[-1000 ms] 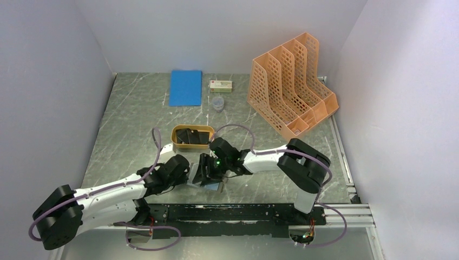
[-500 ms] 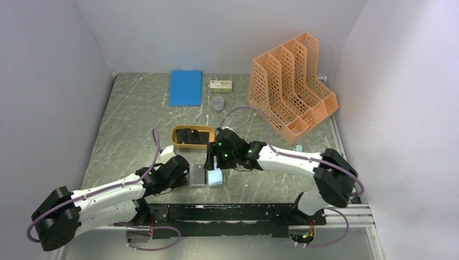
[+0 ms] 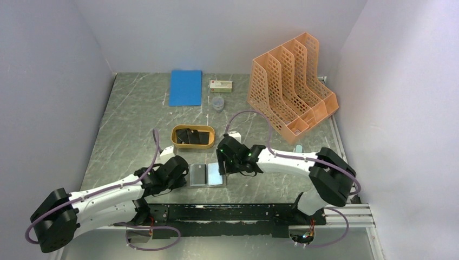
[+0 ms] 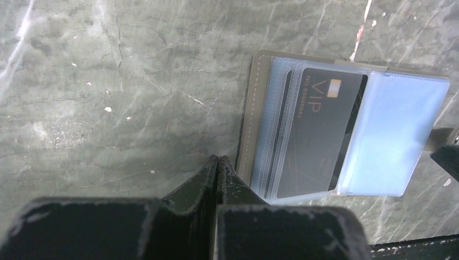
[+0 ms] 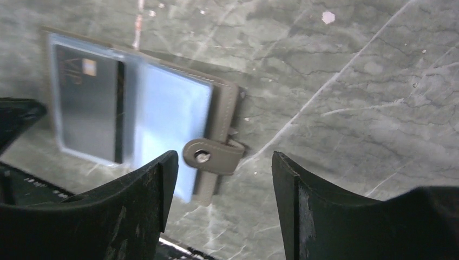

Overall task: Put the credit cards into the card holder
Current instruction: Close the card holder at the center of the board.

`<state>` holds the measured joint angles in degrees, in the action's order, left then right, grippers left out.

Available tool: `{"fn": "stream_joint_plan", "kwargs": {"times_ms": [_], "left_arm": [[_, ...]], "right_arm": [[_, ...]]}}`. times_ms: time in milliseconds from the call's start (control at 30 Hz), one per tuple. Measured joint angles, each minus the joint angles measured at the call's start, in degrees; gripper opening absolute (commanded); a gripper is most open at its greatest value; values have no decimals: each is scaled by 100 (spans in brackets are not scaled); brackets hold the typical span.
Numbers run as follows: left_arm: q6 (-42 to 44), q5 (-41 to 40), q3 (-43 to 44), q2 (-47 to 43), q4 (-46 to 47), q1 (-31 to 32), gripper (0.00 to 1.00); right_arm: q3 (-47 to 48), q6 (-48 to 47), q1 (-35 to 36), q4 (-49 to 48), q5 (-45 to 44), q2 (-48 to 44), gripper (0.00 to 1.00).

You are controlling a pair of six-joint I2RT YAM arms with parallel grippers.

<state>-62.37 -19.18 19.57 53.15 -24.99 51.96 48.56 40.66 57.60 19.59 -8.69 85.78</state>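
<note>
Card holder (image 3: 207, 175) lies opened flat near the middle of the counter's near edge, clear pockets facing up; one black credit card (image 4: 316, 135) marked VIP sits in a pocket; left gripper (image 4: 217, 160) has its fingers pressed together, tips just beside the holder's left edge; right gripper (image 5: 222, 162) hangs over the holder's right side and strap, fingers spread apart, gripping nothing; other dark credit cards (image 3: 192, 136) lie in the orange oval tray (image 3: 174, 138) just beyond, toward the far edge.

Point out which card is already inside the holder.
The black card marked VIP, tucked in a clear sleeve of the open card holder. The other dark cards lie in the orange tray.
</note>
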Motion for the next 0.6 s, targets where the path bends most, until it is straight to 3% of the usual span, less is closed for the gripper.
{"fn": "stream_joint_plan", "kwargs": {"times_ms": [233,367,400,600], "left_arm": [[-2,0,-13,-201,-162,0,6],[9,2,-28,-157,-170,0,6],[24,4,-28,-118,-151,0,6],[192,140,-20,256,407,0,6]], "right_arm": [[7,-83,0,92,-203,330,30],[-33,-90,4,81,-286,273,4],[-63,-92,4,85,-306,225,0],[-247,-138,7,96,-402,-369,0]]}}
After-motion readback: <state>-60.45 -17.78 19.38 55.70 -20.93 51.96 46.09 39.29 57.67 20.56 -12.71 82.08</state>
